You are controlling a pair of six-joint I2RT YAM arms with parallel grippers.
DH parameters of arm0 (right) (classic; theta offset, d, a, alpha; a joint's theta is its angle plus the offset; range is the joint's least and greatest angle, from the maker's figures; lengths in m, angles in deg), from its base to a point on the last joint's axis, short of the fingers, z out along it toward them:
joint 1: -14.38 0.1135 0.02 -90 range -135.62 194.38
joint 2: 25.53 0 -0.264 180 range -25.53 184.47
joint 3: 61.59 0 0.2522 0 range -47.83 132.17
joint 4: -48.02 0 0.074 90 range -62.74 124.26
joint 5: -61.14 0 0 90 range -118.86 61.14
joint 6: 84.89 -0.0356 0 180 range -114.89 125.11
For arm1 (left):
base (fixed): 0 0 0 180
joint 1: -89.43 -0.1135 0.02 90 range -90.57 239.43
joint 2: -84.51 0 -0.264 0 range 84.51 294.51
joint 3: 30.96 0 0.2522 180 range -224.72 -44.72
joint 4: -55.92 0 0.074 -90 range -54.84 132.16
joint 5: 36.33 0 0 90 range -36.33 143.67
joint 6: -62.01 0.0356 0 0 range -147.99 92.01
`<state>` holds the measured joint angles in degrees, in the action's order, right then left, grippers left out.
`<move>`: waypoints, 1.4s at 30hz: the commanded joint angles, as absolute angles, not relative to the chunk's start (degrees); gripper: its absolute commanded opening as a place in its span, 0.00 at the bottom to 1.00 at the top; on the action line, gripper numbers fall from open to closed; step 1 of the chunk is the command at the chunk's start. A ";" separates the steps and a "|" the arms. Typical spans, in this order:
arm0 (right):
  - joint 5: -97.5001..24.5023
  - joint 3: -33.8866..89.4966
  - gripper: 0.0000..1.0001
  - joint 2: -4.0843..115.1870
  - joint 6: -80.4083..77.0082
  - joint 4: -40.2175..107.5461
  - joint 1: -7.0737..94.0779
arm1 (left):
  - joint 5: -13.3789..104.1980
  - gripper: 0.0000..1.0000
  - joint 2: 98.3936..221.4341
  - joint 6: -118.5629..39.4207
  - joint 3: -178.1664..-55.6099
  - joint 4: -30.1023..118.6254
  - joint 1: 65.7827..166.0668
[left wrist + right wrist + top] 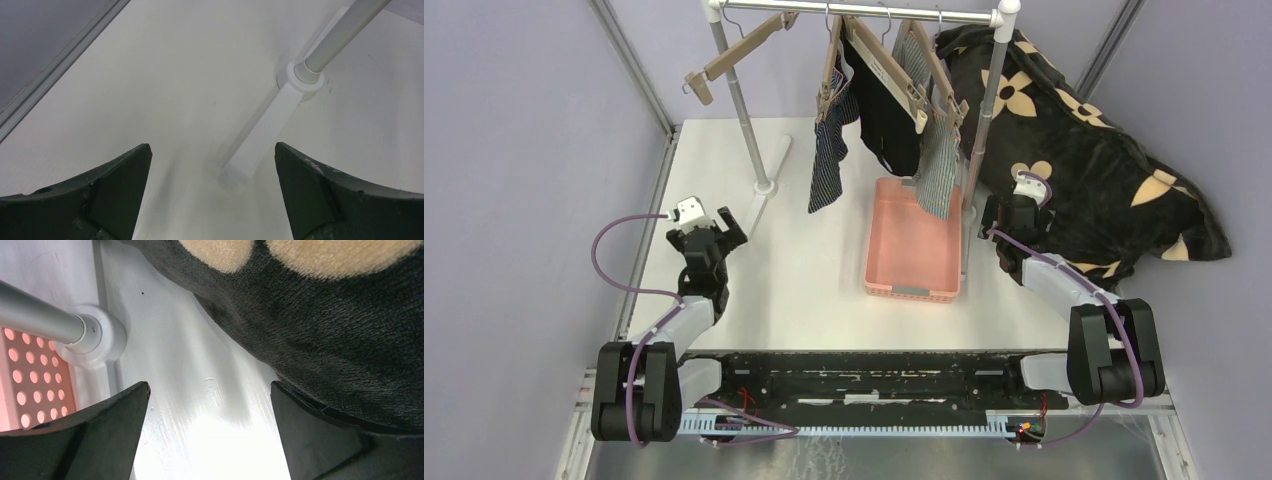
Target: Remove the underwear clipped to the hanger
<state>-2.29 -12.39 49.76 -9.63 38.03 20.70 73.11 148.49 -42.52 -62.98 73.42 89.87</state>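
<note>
Three pairs of underwear hang clipped to wooden hangers on the rail: a navy pair with thin light stripes [829,150], a black pair [890,120] and a grey-and-white striped pair [939,165]. My left gripper [714,228] is open and empty, low over the table near the rack's left foot; in the left wrist view [212,165] its fingers frame that foot. My right gripper [1014,215] is open and empty beside the rack's right post, against the cushion; it also shows in the right wrist view [210,410].
A pink perforated basket [914,245] sits on the table under the clothes. An empty wooden hanger [739,50] hangs at the rail's left. The rack's left post [742,120] and right post [984,120] stand on white feet. A big black flower-print cushion [1104,170] lies at the right.
</note>
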 commanded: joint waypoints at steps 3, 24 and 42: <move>-1.96 -10.06 1.00 50.29 -9.94 38.45 20.59 | 74.50 0.99 148.16 -44.43 -64.23 74.85 89.87; -4.08 -10.13 1.00 50.72 -9.94 39.24 20.57 | 71.01 0.99 140.91 -43.54 -62.79 73.05 89.86; -4.46 -11.08 1.00 49.01 -11.15 39.81 20.61 | 58.01 0.99 137.62 -47.00 -84.40 51.48 89.86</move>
